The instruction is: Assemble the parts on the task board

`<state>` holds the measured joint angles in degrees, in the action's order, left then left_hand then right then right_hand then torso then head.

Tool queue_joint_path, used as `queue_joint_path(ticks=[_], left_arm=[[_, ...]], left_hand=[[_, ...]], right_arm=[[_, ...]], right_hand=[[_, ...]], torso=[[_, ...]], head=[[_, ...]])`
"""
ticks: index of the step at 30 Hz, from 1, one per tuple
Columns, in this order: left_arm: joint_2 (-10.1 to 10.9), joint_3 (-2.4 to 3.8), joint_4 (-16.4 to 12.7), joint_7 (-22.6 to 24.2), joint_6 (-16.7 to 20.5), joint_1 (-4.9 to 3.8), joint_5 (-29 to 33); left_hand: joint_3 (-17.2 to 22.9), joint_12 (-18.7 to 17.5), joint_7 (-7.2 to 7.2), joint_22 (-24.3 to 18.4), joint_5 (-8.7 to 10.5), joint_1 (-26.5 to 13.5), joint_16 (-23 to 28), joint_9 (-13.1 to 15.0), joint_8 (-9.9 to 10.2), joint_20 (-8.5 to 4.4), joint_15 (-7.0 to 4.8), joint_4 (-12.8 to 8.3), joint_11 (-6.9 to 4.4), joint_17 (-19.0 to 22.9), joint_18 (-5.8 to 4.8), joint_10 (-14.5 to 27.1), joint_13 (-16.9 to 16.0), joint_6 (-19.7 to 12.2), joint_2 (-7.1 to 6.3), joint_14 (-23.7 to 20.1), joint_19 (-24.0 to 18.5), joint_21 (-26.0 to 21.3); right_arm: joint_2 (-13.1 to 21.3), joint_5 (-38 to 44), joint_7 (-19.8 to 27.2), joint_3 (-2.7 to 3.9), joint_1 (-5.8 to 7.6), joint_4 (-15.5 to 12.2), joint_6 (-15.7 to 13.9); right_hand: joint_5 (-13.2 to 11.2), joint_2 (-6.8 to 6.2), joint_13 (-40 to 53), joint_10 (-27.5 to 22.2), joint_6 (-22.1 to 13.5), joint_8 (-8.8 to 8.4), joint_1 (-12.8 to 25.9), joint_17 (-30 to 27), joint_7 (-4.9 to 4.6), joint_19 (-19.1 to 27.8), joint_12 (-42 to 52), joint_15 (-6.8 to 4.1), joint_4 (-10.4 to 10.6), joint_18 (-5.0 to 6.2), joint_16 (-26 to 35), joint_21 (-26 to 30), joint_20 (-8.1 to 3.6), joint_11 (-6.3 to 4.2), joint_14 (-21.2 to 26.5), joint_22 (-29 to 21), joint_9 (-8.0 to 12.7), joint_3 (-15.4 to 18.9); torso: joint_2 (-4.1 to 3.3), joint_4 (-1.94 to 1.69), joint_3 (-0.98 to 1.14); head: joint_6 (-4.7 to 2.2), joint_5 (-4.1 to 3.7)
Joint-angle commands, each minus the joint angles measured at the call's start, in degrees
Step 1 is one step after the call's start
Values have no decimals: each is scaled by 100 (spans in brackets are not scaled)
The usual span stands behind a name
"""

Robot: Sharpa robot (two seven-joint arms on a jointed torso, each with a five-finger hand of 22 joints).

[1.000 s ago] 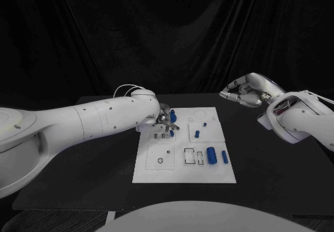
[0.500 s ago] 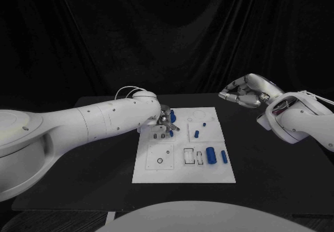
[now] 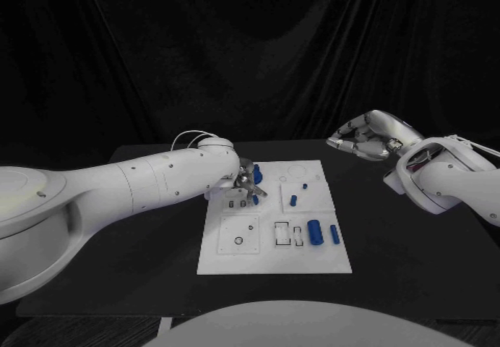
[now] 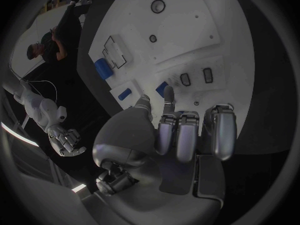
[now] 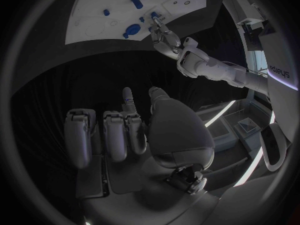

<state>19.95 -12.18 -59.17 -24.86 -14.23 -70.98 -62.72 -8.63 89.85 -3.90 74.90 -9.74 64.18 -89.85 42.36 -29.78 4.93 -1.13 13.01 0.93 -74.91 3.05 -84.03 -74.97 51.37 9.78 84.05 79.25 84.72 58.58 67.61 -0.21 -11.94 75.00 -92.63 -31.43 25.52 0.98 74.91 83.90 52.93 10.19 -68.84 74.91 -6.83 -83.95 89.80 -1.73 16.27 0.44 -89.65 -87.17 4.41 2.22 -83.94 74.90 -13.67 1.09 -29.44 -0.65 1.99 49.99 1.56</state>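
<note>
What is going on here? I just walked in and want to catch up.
The robot is assembling small blue parts on the white task board. Its left hand is down over the far left part of the board, its fingers reaching to a blue part there; whether it is gripped is unclear. The right hand is raised off to the side, holding nothing. Other blue parts lie on the board.

Table: lying black under the white plate, reaching left, right and near.
Curtain: hanging dark behind the far edge.
</note>
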Motion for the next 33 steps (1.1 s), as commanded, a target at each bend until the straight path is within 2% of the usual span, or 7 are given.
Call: queue_joint_path(ticks=[1,15,33], left_arm=[[-20,6,19,51,-111,16,1],[-73,6,99,71,-177,47,1],[-173,6,257,125,-229,83,1]], left_hand=[[38,15,-1,712,-28,64,-15,9,35,3,-37,-4,-32,-1509,-18,-597,-1503,3,1,595,-49,-31],[174,15,3,696,-67,151,-15,50,152,-2,-43,-112,-37,-1509,-10,-597,-1503,13,25,595,-80,-62],[276,15,-2,683,-119,169,-15,73,244,-5,-45,-156,-37,-1509,-3,-597,-1503,15,61,595,-106,-86]], right_arm=[[-3,7,-128,5,-15,9,39],[-19,7,-144,5,-18,47,75],[-28,-7,-156,5,-19,78,125]], right_hand=[[43,-21,1509,610,20,19,-63,1391,-5,-435,20,22,-10,50,28,38,27,22,-580,1386,-7,-3],[52,-20,1509,610,17,17,-71,1378,-5,-423,20,23,-13,56,35,59,27,23,-577,1378,-7,-5],[82,-3,1509,610,25,22,-125,1333,-3,-403,20,21,-28,66,59,96,27,21,-567,1364,-10,-26]], torso=[[2,1,1],[1,0,2],[3,6,3]], head=[[1,6],[1,-11],[1,-78]])
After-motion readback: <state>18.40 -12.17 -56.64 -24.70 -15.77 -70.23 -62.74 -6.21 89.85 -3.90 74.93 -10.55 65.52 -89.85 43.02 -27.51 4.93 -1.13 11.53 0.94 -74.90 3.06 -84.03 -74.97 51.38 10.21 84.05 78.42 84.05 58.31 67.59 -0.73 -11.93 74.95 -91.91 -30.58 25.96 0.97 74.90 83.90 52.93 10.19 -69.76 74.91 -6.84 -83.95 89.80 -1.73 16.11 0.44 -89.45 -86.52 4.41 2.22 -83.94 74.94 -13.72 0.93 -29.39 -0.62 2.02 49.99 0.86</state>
